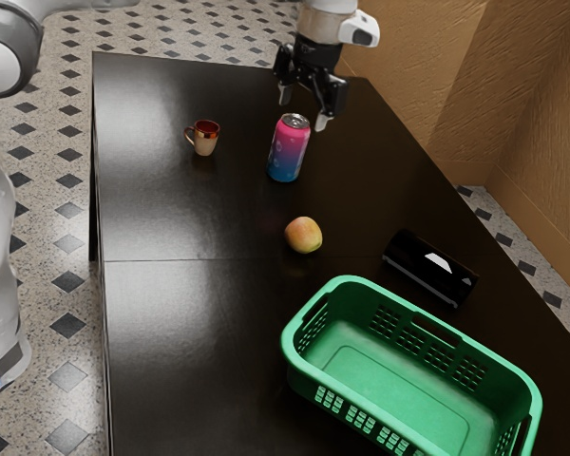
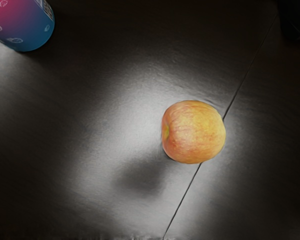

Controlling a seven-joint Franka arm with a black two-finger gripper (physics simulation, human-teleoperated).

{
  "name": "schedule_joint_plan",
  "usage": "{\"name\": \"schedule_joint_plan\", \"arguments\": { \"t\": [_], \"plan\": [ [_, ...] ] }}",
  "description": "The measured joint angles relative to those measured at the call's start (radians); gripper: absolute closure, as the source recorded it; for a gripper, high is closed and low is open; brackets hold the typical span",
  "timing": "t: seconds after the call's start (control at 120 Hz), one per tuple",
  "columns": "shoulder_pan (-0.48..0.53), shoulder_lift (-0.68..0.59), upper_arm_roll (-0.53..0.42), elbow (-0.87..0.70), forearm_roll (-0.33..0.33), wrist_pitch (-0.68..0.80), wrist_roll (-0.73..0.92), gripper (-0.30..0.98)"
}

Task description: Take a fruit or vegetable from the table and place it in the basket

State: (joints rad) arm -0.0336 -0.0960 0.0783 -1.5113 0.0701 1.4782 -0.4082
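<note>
Claw (image 1: 305, 108) open, raised toward the table's (image 1: 190, 323) far end. Apple (image 1: 304, 235) rests on the table between soda can (image 1: 289, 150) and near green basket (image 1: 307, 369).

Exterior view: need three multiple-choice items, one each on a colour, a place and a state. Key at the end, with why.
1. What colour is the basket?
A) red
B) green
C) blue

2. Where does the apple lie?
A) in the basket
B) in the mug
C) on the table

3. How is the gripper?
A) open
B) shut on the can
C) shut on the apple

Key:
1 B: rim, walls and floor are all green.
2 C: it rests on the dark surface, outside the basket.
3 A: the jaws stand apart, clamped on nothing.
</note>
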Motion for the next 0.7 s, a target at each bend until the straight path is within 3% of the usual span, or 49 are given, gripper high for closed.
{"name": "schedule_joint_plan", "arguments": {
  "t": [0.517, 0.7],
  "plan": [
    [-0.039, 0.027, 0.001, -0.021, -0.01, -0.019, -0.339, 0.0],
    [-0.029, 0.106, 0.003, -0.093, -0.033, 0.189, -0.367, 0.0]
  ]
}}
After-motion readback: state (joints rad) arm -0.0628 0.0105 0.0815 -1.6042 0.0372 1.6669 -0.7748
